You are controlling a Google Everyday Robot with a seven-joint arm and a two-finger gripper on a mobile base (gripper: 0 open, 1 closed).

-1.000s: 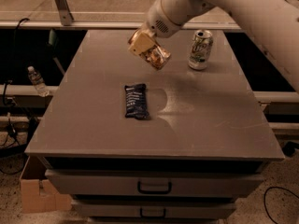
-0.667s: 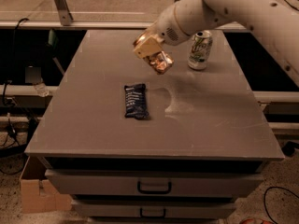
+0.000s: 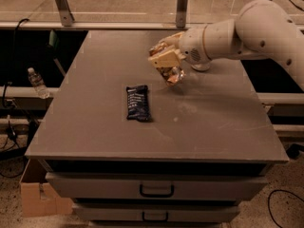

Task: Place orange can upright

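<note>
My gripper (image 3: 166,65) is over the far middle of the grey table (image 3: 213,122), its pale fingers (image 3: 164,59) shut on the orange can (image 3: 173,74). The can is shiny orange-copper and tilted, its lower end close to the tabletop; I cannot tell whether it touches. My white arm (image 3: 247,32) reaches in from the upper right. The fingers hide most of the can's upper part.
A dark blue snack wrapper (image 3: 137,102) lies flat left of centre. The base of another can (image 3: 201,67) shows just behind my arm, which hides the rest of it. A plastic bottle (image 3: 37,83) sits off the table at left. Drawers (image 3: 156,190) are below the front edge.
My arm has swung lower and across the white and green can, hiding it. The gripper has come down with the orange can, nearer to the tabletop.
</note>
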